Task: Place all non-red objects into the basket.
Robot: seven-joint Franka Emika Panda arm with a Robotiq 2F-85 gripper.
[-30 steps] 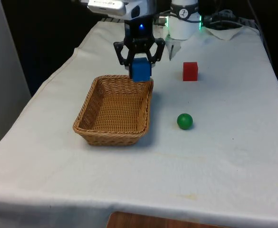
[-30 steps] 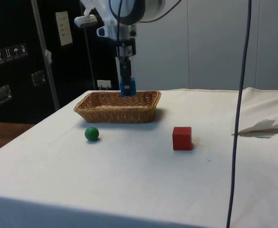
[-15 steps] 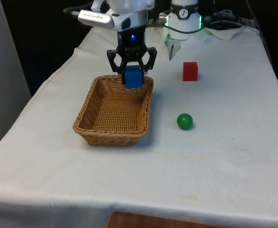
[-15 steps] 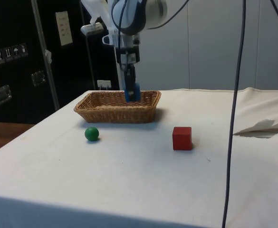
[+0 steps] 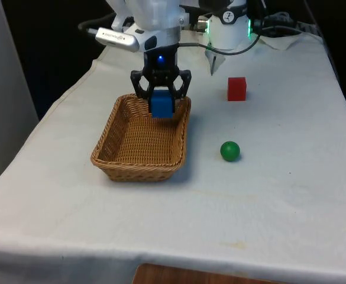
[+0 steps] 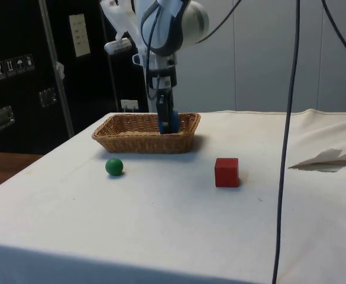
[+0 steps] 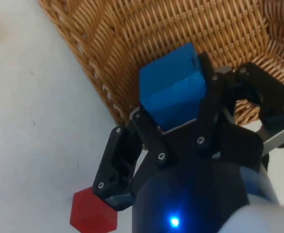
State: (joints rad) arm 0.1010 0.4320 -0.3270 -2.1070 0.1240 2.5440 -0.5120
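Observation:
My gripper (image 5: 161, 105) is shut on a blue cube (image 5: 161, 104) and holds it over the far end of the wicker basket (image 5: 138, 162), just inside the rim. From the side, the blue cube (image 6: 167, 122) dips below the basket's rim (image 6: 143, 141). The wrist view has the blue cube (image 7: 173, 90) clamped between the fingers (image 7: 146, 131) above the woven floor of the basket (image 7: 132, 43). A green ball (image 5: 230, 151) lies on the cloth to the front view's right of the basket. A red cube (image 5: 236, 89) sits farther back on the right.
The green ball (image 6: 114, 166) and the red cube (image 6: 226, 172) rest apart on the white cloth in the side view. A crumpled fold of cloth (image 6: 329, 158) lies at the far right there. The table's edge (image 5: 72, 89) runs along the front view's left.
My gripper has carried the blue cube toward the front view's left and downward, from above the basket's far right corner to inside its far rim.

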